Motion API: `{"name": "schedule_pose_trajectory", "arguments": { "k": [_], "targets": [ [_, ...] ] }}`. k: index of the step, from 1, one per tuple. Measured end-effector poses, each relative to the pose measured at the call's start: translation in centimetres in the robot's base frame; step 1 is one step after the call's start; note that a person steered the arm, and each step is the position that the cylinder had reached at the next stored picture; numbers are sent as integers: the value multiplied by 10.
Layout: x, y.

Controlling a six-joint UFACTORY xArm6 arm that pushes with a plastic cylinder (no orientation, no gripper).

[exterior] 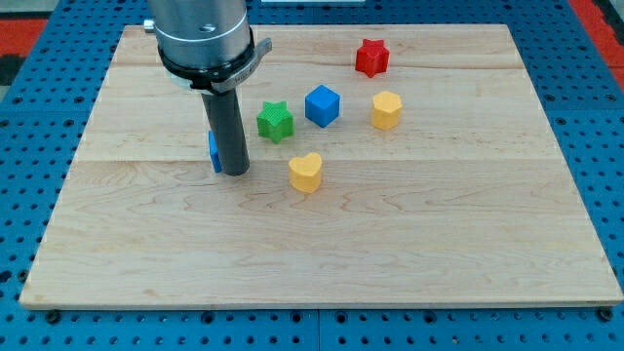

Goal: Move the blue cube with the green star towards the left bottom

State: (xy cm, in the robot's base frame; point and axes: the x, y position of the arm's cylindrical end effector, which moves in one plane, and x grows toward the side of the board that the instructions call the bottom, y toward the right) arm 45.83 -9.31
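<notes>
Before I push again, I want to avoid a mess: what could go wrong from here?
My tip sits left of the green star and blue cube, so pushing from here would likely send them right. A partly hidden blue block touches the rod and may get dragged. The yellow heart lies near the rightward path.

Tool tip [232, 173] left of green star [275, 121]; blue cube [323, 105] just right of star.

Wood board [468, 253] w/ six small coloured blocks.
</notes>
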Motion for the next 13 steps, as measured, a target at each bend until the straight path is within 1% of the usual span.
{"name": "schedule_pose_trajectory", "arguments": {
  "k": [1, 2, 3, 4, 5, 6, 7, 9, 10, 11, 12, 13],
  "targets": [
    [-3, 1],
    [-20, 11],
    [10, -42],
    [41, -74],
    [35, -31],
    [-2, 17],
    [-31, 72],
    [-55, 186],
    [-87, 217],
    [-81, 152],
    [-59, 76],
    [-59, 121]
  ]
}}
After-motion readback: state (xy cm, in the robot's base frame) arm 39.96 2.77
